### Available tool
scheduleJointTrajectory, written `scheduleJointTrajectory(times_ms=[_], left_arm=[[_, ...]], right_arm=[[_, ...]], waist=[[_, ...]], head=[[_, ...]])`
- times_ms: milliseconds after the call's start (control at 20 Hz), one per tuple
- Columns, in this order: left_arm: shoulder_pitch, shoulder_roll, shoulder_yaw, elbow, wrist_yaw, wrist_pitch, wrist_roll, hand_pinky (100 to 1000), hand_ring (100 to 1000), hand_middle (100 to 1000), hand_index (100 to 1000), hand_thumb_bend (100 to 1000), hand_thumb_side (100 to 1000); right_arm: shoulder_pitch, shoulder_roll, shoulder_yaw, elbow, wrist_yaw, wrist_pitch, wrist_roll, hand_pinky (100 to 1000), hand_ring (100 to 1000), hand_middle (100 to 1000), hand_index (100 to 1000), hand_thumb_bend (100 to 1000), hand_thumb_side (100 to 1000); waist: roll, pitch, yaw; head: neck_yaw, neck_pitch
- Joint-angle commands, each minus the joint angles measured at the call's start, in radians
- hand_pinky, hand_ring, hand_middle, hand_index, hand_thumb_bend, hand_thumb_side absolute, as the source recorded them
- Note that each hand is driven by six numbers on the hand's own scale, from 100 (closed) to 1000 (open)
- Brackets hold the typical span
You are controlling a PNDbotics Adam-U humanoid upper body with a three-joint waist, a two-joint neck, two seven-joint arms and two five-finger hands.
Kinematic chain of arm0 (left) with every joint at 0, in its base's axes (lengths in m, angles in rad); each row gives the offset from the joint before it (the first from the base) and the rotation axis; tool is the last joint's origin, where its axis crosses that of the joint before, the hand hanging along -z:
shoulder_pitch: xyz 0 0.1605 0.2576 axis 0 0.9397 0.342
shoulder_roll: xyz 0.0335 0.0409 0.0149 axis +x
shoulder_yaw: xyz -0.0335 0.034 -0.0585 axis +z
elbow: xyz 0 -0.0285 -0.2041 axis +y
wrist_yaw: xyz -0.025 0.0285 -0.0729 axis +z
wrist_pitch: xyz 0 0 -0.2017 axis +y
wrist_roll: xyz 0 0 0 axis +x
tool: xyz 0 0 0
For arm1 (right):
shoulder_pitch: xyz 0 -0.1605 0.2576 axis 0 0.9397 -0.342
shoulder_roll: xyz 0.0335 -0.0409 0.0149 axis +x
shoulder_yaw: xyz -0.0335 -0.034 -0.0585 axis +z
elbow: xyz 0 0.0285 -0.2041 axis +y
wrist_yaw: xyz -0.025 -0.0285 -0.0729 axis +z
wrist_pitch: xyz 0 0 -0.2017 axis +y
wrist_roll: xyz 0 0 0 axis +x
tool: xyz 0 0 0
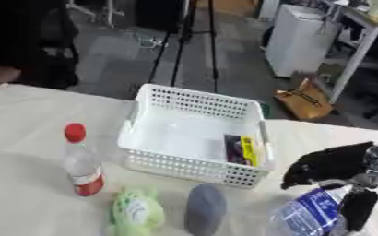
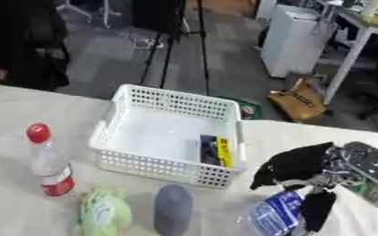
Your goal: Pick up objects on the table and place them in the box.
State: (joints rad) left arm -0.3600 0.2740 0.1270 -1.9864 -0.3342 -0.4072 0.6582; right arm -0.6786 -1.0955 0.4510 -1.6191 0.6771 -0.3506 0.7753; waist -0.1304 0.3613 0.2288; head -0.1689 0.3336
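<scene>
A white plastic basket [image 1: 160,99] stands at the middle of the table, with a dark and yellow packet [image 1: 242,150] lying in its right front corner. In front of it lie a green plush toy [image 1: 136,211] and a grey oval thing [image 1: 205,208]. A clear bottle [image 1: 82,162] with a red cap and a red label stands upright at the left. My right hand [image 2: 295,164] comes in from the right, low at the basket's right front corner. Its fingers and thumb are open over a clear bottle with blue and white print [image 2: 271,215]. My left hand shows in no view.
The table [image 1: 31,138] carries a cream cloth. Beyond its far edge lie a grey floor, a tripod's legs, a white cabinet [image 1: 299,39] and a brown bag [image 1: 307,102] on the floor.
</scene>
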Motion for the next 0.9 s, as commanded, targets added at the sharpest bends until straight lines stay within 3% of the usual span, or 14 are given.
scheduleJointTrajectory(times_ms=[50, 900], left_arm=[[-0.007, 0.012, 0.009, -0.014, -0.002, 0.001, 0.0, 713, 879, 875, 782, 100, 1000], [-0.007, 0.013, 0.01, -0.014, -0.001, 0.001, -0.001, 713, 880, 875, 782, 100, 1000]], right_arm=[[-0.021, -0.017, -0.006, 0.008, 0.011, -0.099, 0.1, 1000, 1000, 953, 1000, 690, 733], [-0.06, 0.02, 0.031, 0.046, 0.067, -0.129, 0.118, 1000, 1000, 958, 1000, 685, 723]], waist=[[0.008, -0.02, 0.001], [0.006, -0.02, 0.002]], head=[[-0.002, -0.004], [0.0, -0.005]])
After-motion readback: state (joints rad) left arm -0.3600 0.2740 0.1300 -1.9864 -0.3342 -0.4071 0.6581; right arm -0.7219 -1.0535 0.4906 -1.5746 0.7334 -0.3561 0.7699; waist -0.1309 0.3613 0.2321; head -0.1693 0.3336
